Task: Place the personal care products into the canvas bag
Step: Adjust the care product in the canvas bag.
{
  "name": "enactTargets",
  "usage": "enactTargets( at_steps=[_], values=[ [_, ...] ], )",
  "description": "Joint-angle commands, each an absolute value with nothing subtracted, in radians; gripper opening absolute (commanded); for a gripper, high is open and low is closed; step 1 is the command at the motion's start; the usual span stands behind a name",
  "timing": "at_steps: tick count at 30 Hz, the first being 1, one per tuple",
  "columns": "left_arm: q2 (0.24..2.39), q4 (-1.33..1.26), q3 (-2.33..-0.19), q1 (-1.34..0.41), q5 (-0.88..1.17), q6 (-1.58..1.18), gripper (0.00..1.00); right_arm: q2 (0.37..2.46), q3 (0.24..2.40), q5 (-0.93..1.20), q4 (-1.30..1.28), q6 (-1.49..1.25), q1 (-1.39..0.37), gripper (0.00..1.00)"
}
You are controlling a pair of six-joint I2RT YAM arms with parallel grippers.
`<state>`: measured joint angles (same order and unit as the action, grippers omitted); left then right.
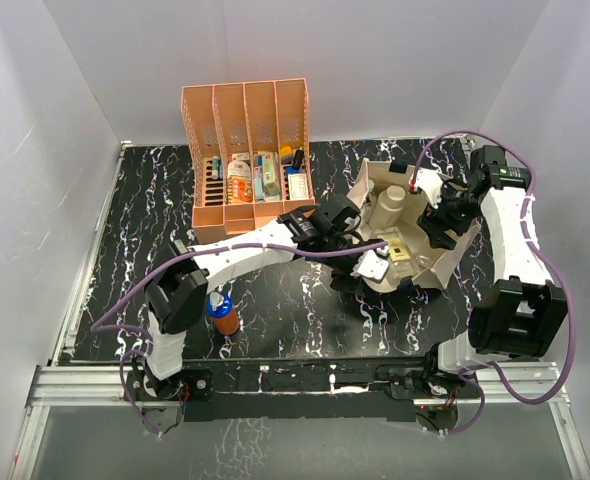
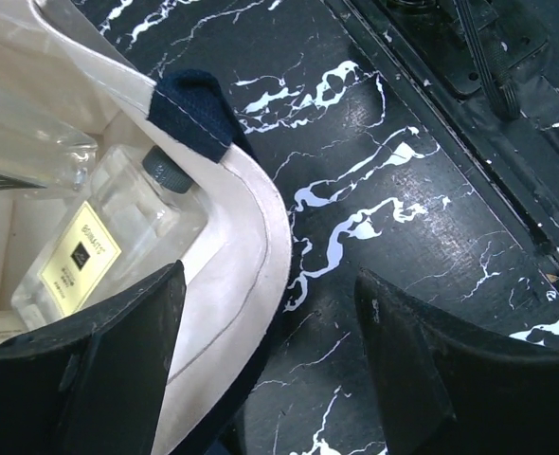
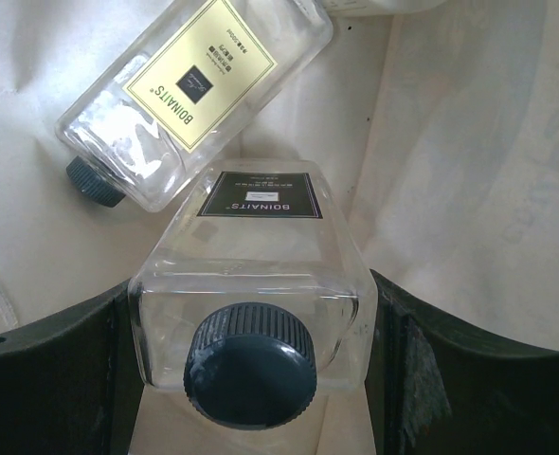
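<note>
Left wrist view: the left pincer (image 2: 270, 365) is open and holds nothing. Its two dark fingers straddle the rim of the one canvas bag (image 2: 251, 237), one finger over the bag's inside and the other over the black marbled counter (image 2: 403, 123). A navy strap (image 2: 194, 114) is stitched to the rim just ahead of the pincer. One clear grey-capped bottle (image 2: 99, 256) with a pale yellow label lies inside the bag, ahead of the inner finger.

Right wrist view: the right pincer (image 3: 251, 313) grips one clear square bottle (image 3: 261, 237), a finger pressed to each flat side. The bottle has a black label, and its dark cap (image 3: 249, 363) faces the camera. Beyond the pincer, the grey-capped bottle lies slanted on the cream cloth, and the held bottle's far end meets its side.

Top view: one white cylinder bottle (image 1: 390, 207) sits in the open bag between the two pincers. One orange-brown bottle (image 1: 223, 315) with a blue cap stands on the counter well behind the left pincer, by that arm's base. One orange four-slot file rack (image 1: 245, 110), holding small items, stands beyond the left pincer.
</note>
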<state>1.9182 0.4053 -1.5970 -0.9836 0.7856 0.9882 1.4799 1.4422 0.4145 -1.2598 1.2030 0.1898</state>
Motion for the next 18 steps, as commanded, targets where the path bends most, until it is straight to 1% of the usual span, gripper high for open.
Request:
enactTargets(
  at_steps=[1, 9, 15, 18],
  values=[
    [1.932, 0.406, -1.621, -0.984, 0.853, 1.008, 0.69, 1.466, 1.424, 0.439, -1.172, 1.232, 0.19, 0.08],
    [1.967, 0.389, -1.624, -0.992, 0.864, 1.009, 0.61, 1.439, 1.302, 0.449, -1.132, 1.239, 0.19, 0.08],
    [1.989, 0.384, -1.631, -0.997, 0.875, 1.002, 0.54, 1.447, 1.273, 0.438, -1.132, 1.231, 0.191, 0.08],
    [1.989, 0.384, -1.627, -0.997, 0.873, 1.003, 0.48, 1.466, 1.283, 0.427, -1.134, 1.22, 0.193, 0.09]
  ],
)
